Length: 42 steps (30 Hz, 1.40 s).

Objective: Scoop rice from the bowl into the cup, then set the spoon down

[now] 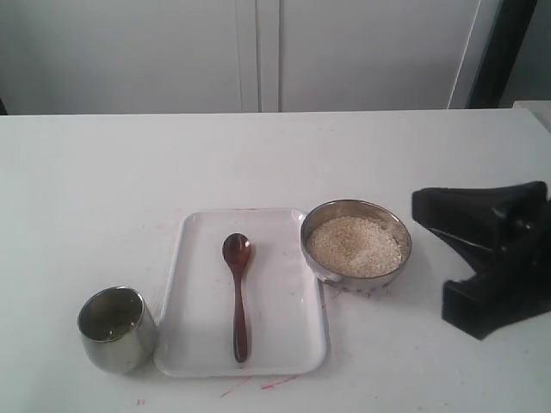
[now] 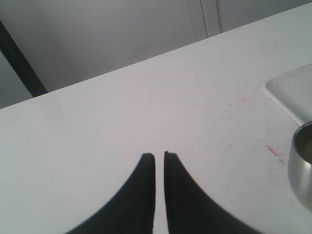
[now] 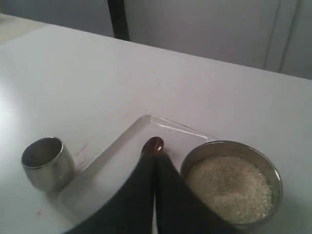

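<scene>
Right wrist view: closed claw (image 3: pixel 156 161) beside bowl (image 3: pixel 229 143)

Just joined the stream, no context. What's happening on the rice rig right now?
Nothing is being handled any more. The spoon lies flat on the white tray, set back down. The bowl, filled with rice, sits beside the tray's right edge. The cup stands by its front left corner, with no rice visible inside. The right hand is shut and empty, off to the right of the bowl. The left hand, open and empty, is over the table near the cup. Scooping is over.
</scene>
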{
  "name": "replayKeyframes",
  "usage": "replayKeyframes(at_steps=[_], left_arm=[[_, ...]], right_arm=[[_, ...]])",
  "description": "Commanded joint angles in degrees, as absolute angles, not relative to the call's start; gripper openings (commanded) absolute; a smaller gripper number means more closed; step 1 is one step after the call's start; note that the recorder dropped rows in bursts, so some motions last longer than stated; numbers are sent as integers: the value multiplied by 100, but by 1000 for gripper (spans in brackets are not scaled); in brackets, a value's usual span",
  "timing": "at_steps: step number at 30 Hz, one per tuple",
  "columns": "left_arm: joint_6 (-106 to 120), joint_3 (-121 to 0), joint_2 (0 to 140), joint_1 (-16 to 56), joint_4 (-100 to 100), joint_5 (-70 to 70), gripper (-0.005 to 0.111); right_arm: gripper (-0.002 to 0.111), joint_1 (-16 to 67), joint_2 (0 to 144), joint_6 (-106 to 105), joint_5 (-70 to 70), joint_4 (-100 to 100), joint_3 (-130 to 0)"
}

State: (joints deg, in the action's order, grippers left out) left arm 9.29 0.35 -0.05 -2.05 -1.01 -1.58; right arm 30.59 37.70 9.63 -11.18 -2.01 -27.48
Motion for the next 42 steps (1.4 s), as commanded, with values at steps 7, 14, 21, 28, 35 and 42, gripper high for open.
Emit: replayKeyframes(at_steps=[7,14,21,28,35,42], left_arm=[[921,0,0,-190,-51,-125,14],[921,0,0,-190,-51,-125,14],[921,0,0,-190,-51,-125,14],[921,0,0,-190,-51,-125,14],[921,0,0,-190,-51,-125,14],[921,0,0,-190,-51,-125,14]], right_arm=[[0,1838,1961,919,-219,-174,-1234],[0,1133,971,1188,-64,-166,-609],[0,586,523,1286,-152,-166,-308],[0,294,145,573,-736,-222,-261],[0,270,0,0,-1776,-269,-261],[0,-125,0,0,-2242,-301,-261]])
